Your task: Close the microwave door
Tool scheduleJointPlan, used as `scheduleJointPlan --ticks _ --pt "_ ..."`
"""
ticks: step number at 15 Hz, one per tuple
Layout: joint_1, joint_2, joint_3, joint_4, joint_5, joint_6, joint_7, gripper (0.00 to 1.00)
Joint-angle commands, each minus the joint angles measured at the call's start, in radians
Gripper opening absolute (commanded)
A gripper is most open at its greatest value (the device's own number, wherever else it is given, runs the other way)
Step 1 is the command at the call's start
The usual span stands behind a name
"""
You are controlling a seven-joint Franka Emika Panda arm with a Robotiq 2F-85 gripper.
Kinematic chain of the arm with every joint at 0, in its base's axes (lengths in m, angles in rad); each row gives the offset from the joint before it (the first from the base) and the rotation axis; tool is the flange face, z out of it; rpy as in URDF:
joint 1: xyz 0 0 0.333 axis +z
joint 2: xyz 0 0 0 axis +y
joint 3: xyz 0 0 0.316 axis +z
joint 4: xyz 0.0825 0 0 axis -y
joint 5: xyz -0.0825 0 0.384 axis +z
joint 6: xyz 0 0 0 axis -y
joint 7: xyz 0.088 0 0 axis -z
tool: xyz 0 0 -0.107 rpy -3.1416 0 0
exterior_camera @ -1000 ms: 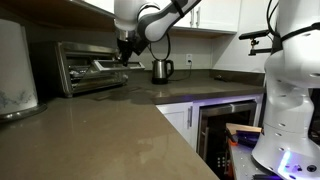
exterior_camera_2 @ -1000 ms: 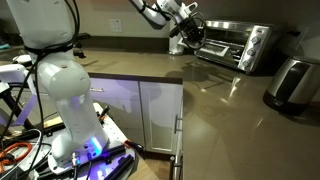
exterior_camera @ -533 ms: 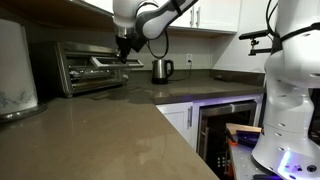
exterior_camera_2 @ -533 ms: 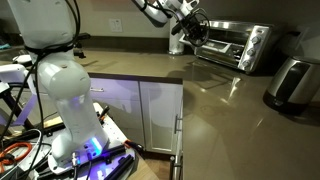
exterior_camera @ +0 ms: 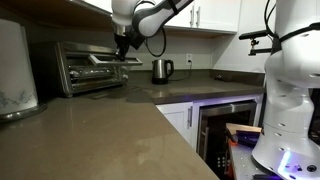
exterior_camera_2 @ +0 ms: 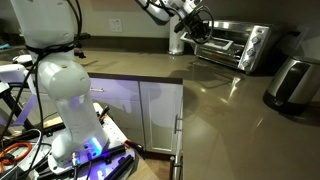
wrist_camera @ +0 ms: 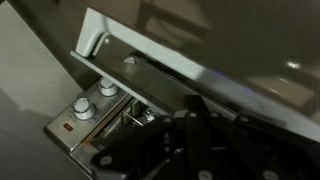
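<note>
The small silver microwave [exterior_camera: 78, 68] stands on the counter against the wall; it also shows in the other exterior view [exterior_camera_2: 245, 45]. Its drop-down door [exterior_camera: 122, 61] [exterior_camera_2: 203, 47] hangs partly raised, roughly level. My gripper [exterior_camera: 122, 44] [exterior_camera_2: 190, 30] is right at the door's front edge, from above. In the wrist view the door's silver frame [wrist_camera: 170, 62] crosses the picture, with the knobs of the microwave [wrist_camera: 85, 108] below it. My gripper [wrist_camera: 195, 125] is a dark blur close to the door; its jaws are shut.
A steel kettle [exterior_camera: 162, 70] stands on the counter behind the arm. A tall silver appliance stands beside the microwave. A dark glass-front appliance [exterior_camera: 225, 125] sits under the counter. A white robot base [exterior_camera: 290, 95] [exterior_camera_2: 72, 149] stands on a raised platform.
My gripper has risen a little at the door's front edge, and the door has tilted up slightly with it.
</note>
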Motion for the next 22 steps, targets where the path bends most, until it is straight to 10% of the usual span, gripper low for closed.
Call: scheduleJointPlan --ticks 1,22 --pt "-0.021 0.023 -0.001 0.052 0.041 -0.021 -0.096 0.00" --pt "-0.026 0.051 -0.040 0.132 -0.211 0.047 -0.028 0.00"
